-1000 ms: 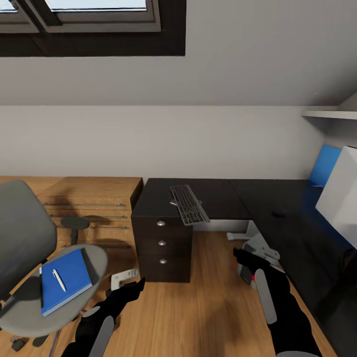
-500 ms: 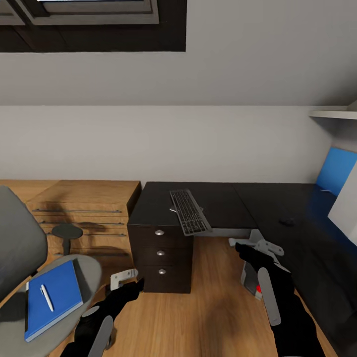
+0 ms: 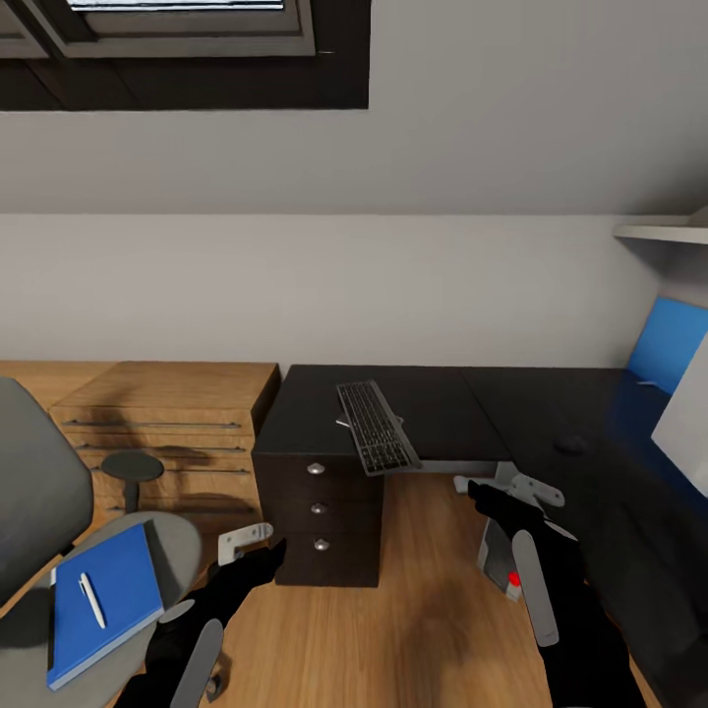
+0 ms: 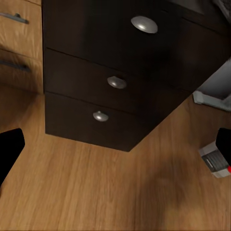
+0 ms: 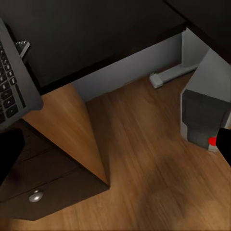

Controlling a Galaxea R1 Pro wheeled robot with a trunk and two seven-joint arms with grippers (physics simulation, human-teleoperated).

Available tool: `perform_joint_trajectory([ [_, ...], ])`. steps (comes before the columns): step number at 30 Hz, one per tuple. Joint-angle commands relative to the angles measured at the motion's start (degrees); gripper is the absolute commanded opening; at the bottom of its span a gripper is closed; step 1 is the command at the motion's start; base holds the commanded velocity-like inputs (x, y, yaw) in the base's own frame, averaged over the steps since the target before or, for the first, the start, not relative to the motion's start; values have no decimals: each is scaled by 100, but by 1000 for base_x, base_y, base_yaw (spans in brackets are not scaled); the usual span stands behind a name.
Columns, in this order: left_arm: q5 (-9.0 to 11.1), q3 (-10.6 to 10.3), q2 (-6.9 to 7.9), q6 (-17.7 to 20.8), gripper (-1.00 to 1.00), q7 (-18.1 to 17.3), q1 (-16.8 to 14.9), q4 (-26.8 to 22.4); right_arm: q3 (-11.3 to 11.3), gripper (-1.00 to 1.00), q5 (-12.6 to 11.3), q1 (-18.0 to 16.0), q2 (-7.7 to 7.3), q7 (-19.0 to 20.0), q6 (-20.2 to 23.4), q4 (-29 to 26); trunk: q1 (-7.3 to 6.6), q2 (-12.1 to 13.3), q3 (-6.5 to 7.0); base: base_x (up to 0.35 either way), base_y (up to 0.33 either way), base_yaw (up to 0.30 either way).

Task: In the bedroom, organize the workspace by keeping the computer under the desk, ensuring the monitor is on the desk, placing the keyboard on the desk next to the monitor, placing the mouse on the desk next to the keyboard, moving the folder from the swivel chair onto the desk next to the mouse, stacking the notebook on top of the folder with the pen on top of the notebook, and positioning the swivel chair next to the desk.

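Observation:
The black desk [image 3: 442, 398] runs along the wall and turns down the right side. The keyboard [image 3: 376, 426] lies askew on it, overhanging the front edge above the drawer unit [image 3: 317, 506]. The small mouse [image 3: 568, 445] sits on the right wing. At lower left the blue folder [image 3: 118, 580] lies on the swivel chair [image 3: 182, 536] with the white pen [image 3: 91, 600] on it. I cannot make out the notebook or the monitor. The computer [image 3: 497, 549] [image 5: 202, 113] stands on the floor under the desk. My left gripper [image 3: 264, 559] [image 4: 115, 149] and right gripper [image 3: 484, 494] [image 5: 115, 149] hover open over the floor.
A light wooden cabinet [image 3: 167, 413] stands left of the desk. A blue wall panel [image 3: 671, 344], a white slab [image 3: 685, 418] and a shelf [image 3: 664, 234] are at the right. White desk feet [image 3: 536, 489] rest on the wooden floor [image 3: 413, 610].
The whole picture has shifted, so the camera moved: the chair sits further left and the desk slightly lower. Both arms keep their pose, open.

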Motion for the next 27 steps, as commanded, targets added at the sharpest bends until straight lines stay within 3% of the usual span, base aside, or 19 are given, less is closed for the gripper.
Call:
perform_joint_trajectory([
  [1, 61, -6, 1, 21, 100, 52, -3, -13, -3, 100, -61, -4, 3, -45, 18, -7, -23, 38, 12, 17, 0, 0],
  [16, 61, -6, 1, 21, 100, 52, -4, -30, -3, 100, -56, -4, 1, -45, 11, -24, -352, 640, 281, 256, 0, 0],
  [20, 61, -6, 1, 52, 100, 52, 154, -462, -3, 100, -51, -4, -6, -45, 5, -118, -440, 800, 353, 327, 0, 0],
  [27, 61, -6, 1, 56, 100, 52, 211, -650, -19, 100, -33, -4, -17, -47, 3, -130, -594, 1081, 479, 324, 0, 0],
])
